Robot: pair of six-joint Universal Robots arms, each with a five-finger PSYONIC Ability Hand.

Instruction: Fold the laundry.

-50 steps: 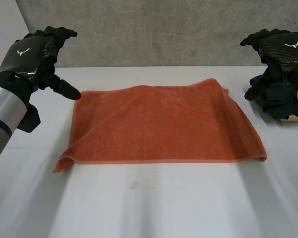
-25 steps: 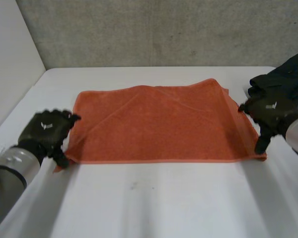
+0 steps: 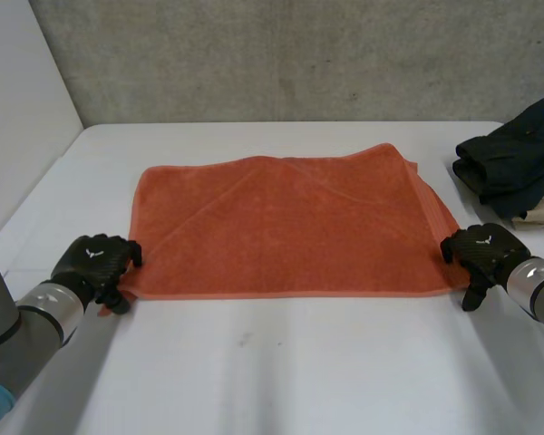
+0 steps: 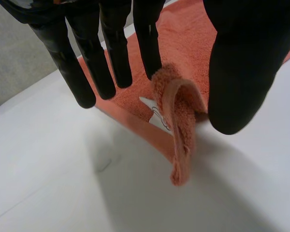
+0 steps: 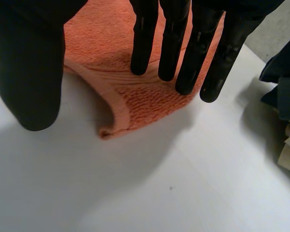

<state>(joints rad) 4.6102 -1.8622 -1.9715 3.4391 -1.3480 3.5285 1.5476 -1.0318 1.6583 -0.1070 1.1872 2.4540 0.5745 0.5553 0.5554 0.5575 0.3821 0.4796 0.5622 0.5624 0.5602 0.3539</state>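
Two black hands sit at the near corners of an orange towel (image 3: 286, 227) spread flat in the middle of the white desk (image 3: 281, 372). From the head camera, the left hand (image 3: 95, 263) is at the towel's 8 o'clock corner and the right hand (image 3: 480, 249) at its 4 o'clock corner. A pile of dark clothes (image 3: 512, 159) lies at the towel's 2 o'clock, near it but apart. From the left wrist, the left hand's straight fingers (image 4: 108, 58) reach onto the towel's edge. The corner (image 4: 179, 111) stands up in a ridge, squeezed between one fingertip and the thumb (image 4: 239, 72), and its tip droops toward the desk. From the right wrist, the right hand is spread: its straight fingers (image 5: 171, 43) press on the towel just inside the corner, and the thumb (image 5: 31, 72) sits apart over bare desk. The cloth between them bulges in a low fold (image 5: 118, 111) that nothing clamps. The dark clothes lie beside the fingers, off the towel.
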